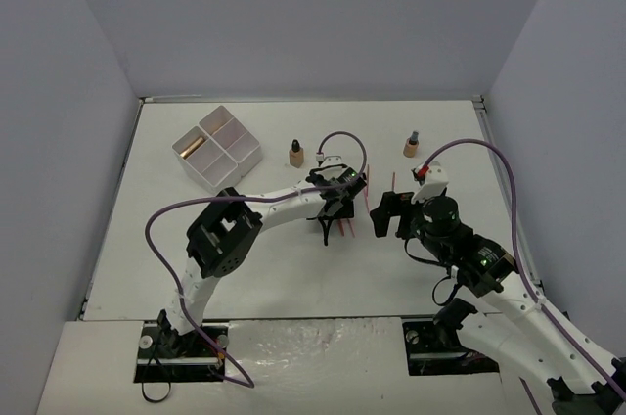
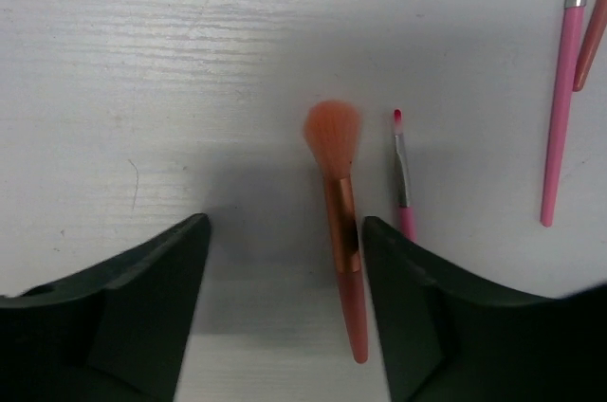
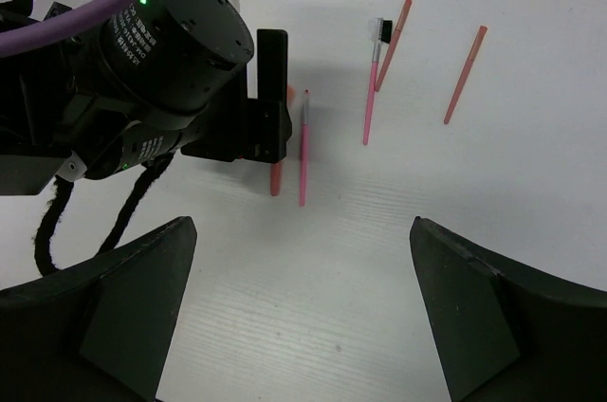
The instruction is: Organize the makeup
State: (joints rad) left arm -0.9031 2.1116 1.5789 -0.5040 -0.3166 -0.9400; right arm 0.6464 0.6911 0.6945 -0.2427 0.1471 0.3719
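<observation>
Overhead, left gripper (image 1: 333, 211) low over the table (image 1: 176, 258), well off its edges. Left wrist: jaws partly apart astride the orange brush (image 2: 343, 231), apparently gripping nothing; centre before closing, sparing the thin pink brush (image 2: 402, 174) alongside. Right wrist: right gripper (image 3: 303, 241) wide, empty.

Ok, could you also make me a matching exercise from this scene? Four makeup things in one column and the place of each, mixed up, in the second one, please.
1. orange brush
2. gold tube
3. tan bottle
4. black-headed pink brush

a. in a compartment of the white box
b. lying beside a salmon stick
c. between the fingers of the left hand
d. upright on the table, outside the box

Pairs: 1-c, 2-a, 3-d, 4-b
</observation>
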